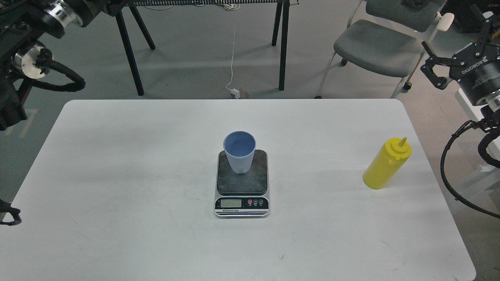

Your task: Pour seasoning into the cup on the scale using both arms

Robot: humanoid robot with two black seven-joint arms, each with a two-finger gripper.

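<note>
White table (117, 175), rounded corners. Behind it, grey floor (203, 58); black-legged stand (133, 54); grey chair (375, 47) on casters at right; white cable (233, 50) to plug (235, 93).

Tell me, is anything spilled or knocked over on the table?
No, nothing stands out. The blue cup stands upright on the scale, toward the back of its plate. The yellow bottle stands upright off to the right, cap on. The white table shows only faint scuff marks, no spills.
</note>
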